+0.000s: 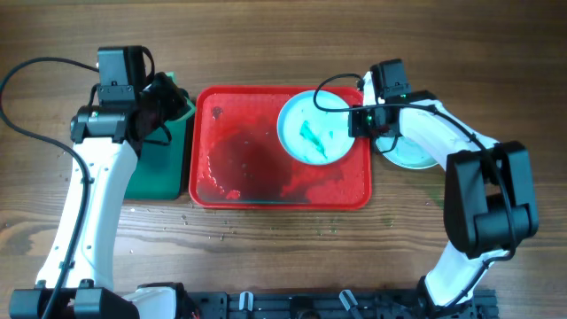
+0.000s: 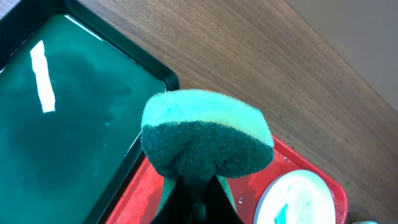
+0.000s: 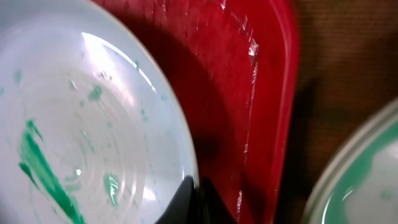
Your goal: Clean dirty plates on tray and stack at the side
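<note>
A pale aqua plate (image 1: pixel 314 127) with teal-green smears is at the red tray's (image 1: pixel 239 182) far right corner, lifted at its right rim. My right gripper (image 1: pixel 361 120) is shut on that rim; the right wrist view shows the fingers (image 3: pixel 198 198) pinching the plate (image 3: pixel 81 124) over the tray (image 3: pixel 249 81). My left gripper (image 1: pixel 168 99) is shut on a green-and-yellow sponge (image 2: pixel 205 137), above the seam between the dark green tray (image 2: pixel 62 124) and the red tray (image 2: pixel 140 193). More plates (image 1: pixel 415 152) sit stacked on the table right of the red tray.
The red tray's floor is wet with dark smears. The dark green tray (image 1: pixel 161 164) lies left of it, under my left arm. Water drops speckle the wood in front of the trays. Cables run from both arms.
</note>
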`<state>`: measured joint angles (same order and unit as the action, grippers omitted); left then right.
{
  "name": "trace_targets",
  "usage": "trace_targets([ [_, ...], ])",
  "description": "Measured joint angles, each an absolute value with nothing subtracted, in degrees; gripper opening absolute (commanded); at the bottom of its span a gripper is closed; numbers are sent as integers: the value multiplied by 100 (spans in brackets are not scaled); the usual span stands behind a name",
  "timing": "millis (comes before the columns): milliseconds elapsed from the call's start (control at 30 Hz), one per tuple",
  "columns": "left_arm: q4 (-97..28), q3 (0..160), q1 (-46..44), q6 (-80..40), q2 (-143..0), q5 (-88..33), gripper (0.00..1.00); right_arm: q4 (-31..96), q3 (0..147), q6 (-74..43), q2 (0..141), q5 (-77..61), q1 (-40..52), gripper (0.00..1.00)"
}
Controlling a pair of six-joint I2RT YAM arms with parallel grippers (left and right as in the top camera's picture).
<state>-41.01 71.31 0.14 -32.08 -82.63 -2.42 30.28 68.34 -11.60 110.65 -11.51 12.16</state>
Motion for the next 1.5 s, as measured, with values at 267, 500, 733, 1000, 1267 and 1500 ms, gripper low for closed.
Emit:
trace_targets([
  [267, -4121, 7131, 14, -3208, -8263, -242, 4, 4021, 8031, -1011, 11093, -1201, 3247, 64],
  [500, -4244, 7131, 14, -3208, -8263, -242, 4, 3977, 8165, -134, 11098, -1090, 3109, 57],
  [733, -4171, 7131, 14, -3208, -8263, -242, 4, 5019, 9727, 1083, 12733, -939, 3146, 50],
  [1000, -4160, 7131, 14, -3208, -8274, -242, 4, 4670, 9808, 1299, 12779, -1372, 3223, 34],
  [1267, -4163, 7131, 14, -3208, -8296, -242, 4, 4320, 9832, 580, 12870, -882, 3588, 6],
  [1500, -4178, 7131, 14, -3208, -8300, -242, 4, 4759, 9874, -2150, 12873, -792, 3597, 28],
])
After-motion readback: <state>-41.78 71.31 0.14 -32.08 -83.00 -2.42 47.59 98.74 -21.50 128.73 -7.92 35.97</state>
